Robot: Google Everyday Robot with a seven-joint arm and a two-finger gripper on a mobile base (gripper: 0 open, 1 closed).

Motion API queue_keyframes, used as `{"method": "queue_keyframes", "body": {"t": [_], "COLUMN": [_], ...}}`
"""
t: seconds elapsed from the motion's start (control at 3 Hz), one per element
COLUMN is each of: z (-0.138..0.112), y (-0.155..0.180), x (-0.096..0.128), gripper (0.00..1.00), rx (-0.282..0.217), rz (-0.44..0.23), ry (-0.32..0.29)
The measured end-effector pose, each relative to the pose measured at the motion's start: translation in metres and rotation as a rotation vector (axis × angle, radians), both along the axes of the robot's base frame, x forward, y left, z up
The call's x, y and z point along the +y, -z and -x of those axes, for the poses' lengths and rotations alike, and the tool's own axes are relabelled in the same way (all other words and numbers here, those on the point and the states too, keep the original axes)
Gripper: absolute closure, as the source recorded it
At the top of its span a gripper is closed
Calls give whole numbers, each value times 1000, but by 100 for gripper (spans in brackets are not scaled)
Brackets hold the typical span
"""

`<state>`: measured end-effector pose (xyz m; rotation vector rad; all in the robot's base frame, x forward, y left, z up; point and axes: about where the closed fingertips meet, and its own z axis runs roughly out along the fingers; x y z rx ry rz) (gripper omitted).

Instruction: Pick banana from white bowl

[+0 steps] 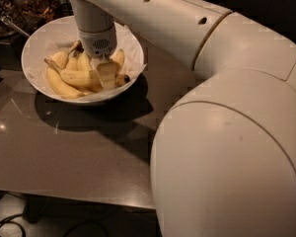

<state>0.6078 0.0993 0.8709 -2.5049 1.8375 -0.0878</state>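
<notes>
The white bowl (39, 46) stands at the back left of the table, lined with white paper and holding several yellow bananas. The banana (78, 77) lies across the middle of the pile, its thin stem pointing left. A second curved banana (59, 87) lies along the bowl's front left side. My gripper (106, 76) reaches straight down into the bowl from the arm above and sits among the bananas, at the right end of the banana and touching the pile. The bananas under the wrist are hidden.
The brown table (79, 152) runs forward to its front edge at the bottom. My large white arm (227, 132) fills the right half of the view. Dark containers with a metal utensil (12, 26) stand behind the bowl at the far left.
</notes>
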Motion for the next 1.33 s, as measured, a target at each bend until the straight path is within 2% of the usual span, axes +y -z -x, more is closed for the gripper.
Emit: {"method": "queue_keyframes", "body": {"t": [1.0,1.33], "z": [1,16], "y": [-5,-29], "x": [3,3], "gripper": [100,100], "rx": [-1,-36], "rz": [-7,-98], "ry": [2,-7]}}
